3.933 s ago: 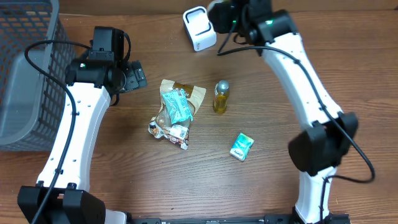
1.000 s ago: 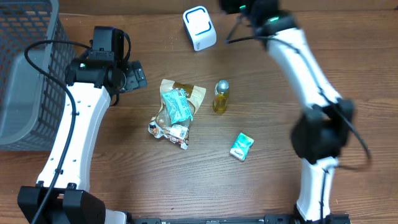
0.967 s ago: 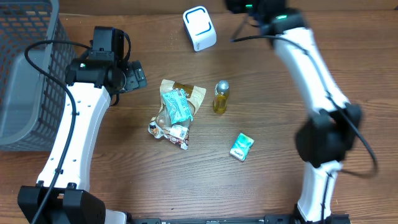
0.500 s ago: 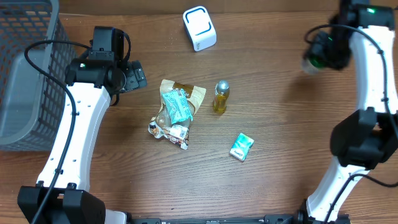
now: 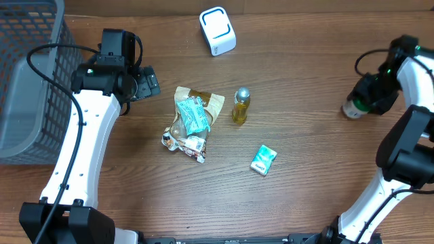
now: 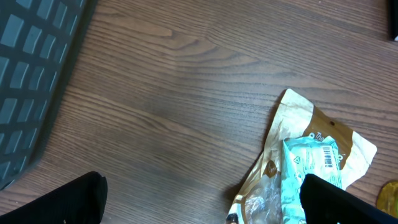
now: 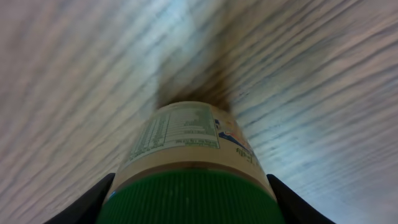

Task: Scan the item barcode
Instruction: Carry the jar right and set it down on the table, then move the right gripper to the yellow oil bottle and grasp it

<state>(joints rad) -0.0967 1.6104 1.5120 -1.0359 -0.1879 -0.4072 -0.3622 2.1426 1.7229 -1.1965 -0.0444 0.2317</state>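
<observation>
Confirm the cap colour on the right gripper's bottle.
Green; the cap of the bottle shows best in right wrist view.

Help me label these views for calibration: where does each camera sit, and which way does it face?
Overhead: fixed above the wooden table, facing straight down; both white arms, left pincer and right pincer show.
Left wrist: on the left arm, facing down at the tan paper snack bag and grey mesh basket; its open dark fingers edge the bottom.
Right wrist: on the right arm, facing down along the gripped green-capped labelled bottle; dark fingers flank the cap.
Shared: overhead and left wrist both show bag and basket.
</observation>
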